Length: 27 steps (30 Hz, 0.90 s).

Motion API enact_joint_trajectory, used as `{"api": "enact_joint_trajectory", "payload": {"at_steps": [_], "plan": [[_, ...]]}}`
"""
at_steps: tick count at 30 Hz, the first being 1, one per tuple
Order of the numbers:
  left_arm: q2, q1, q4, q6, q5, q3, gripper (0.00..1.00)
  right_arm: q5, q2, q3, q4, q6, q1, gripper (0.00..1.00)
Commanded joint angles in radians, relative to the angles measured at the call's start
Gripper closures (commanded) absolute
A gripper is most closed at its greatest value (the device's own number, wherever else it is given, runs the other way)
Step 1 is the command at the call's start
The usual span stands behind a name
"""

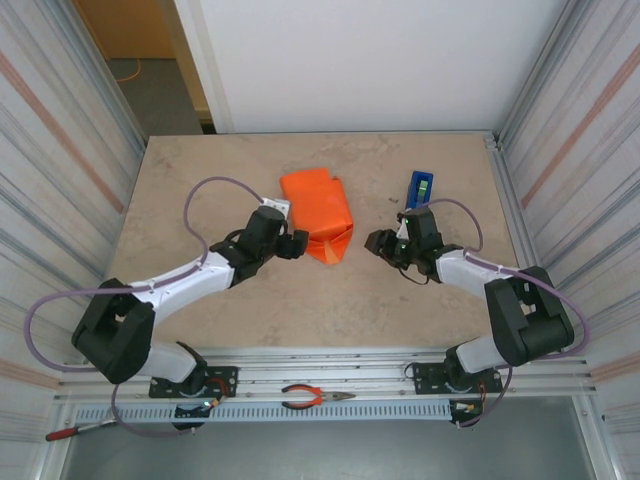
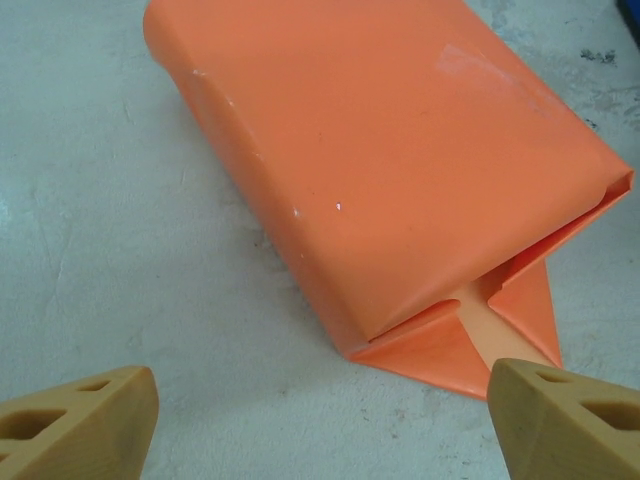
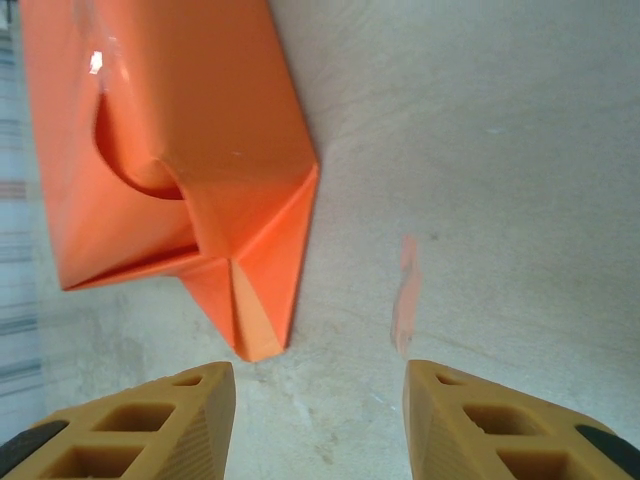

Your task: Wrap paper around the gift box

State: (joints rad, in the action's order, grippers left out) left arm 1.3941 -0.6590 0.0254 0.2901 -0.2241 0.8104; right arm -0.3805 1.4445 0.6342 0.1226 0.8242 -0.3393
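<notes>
Gift box, a compact block (image 1: 316,200), sits covered in thin bright orange paper (image 2: 380,150); its triangular end flap (image 2: 445,355) looks unsealed. Left jaws wide open, right jaws half-open, both empty.

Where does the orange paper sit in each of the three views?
Top view: paper just above the picture's centre.
Left wrist: paper across the top and right.
Right wrist: paper upper left.
Shared landmark: its pointed folded flap at one end.
</notes>
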Motion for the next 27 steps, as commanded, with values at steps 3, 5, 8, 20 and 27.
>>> {"api": "enact_joint_trajectory", "payload": {"at_steps": [3,5,8,20,27], "plan": [[-0.041,0.023,-0.018,0.044,0.028,-0.011,0.13,-0.052,-0.011,0.044,-0.012,-0.027,0.023,0.54],[-0.040,0.032,-0.018,0.050,0.038,-0.007,0.11,-0.059,-0.013,0.047,-0.008,-0.018,0.028,0.54],[-0.031,0.044,-0.018,0.052,0.056,0.001,0.10,-0.074,-0.018,0.045,0.000,-0.006,0.038,0.55],[-0.004,0.085,0.030,0.035,0.096,0.061,0.07,-0.201,-0.012,0.091,0.035,0.027,0.056,0.58],[0.006,0.111,0.056,0.029,0.104,0.088,0.07,-0.279,0.047,0.175,0.065,0.057,0.001,0.60]]}}
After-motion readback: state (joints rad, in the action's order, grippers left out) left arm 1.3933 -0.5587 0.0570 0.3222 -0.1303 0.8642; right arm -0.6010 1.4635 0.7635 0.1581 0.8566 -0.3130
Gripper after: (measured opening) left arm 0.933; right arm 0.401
